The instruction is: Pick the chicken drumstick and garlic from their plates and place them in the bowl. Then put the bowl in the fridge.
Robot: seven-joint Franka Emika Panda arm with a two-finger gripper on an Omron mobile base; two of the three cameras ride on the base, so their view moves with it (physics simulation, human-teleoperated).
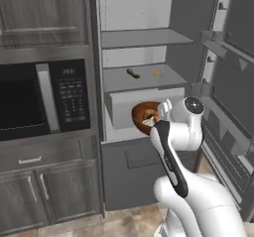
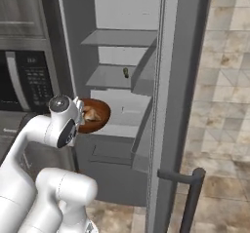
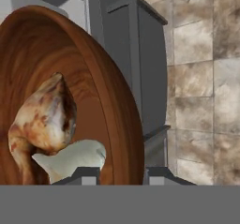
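My gripper (image 3: 123, 175) is shut on the rim of the reddish-brown wooden bowl (image 3: 108, 78), one fingertip on each side of the rim. Inside the bowl lie the golden-brown chicken drumstick (image 3: 44, 120) and, below it, the whitish garlic (image 3: 75, 157). From the base, the bowl (image 1: 143, 116) hangs tilted in the gripper (image 1: 158, 115) in front of the drawer of the open fridge (image 1: 139, 80). The right base view shows the same bowl (image 2: 96, 115) held at the fridge (image 2: 122, 76) opening, beside the gripper (image 2: 81, 116). The plates are out of view.
A small dark green item (image 1: 133, 73) and a small orange item (image 1: 157, 73) lie on the middle fridge shelf. The fridge door (image 2: 171, 105) stands open on the right with its handle (image 2: 190, 198) low down. A black microwave (image 1: 44, 99) sits left of the fridge above cabinets.
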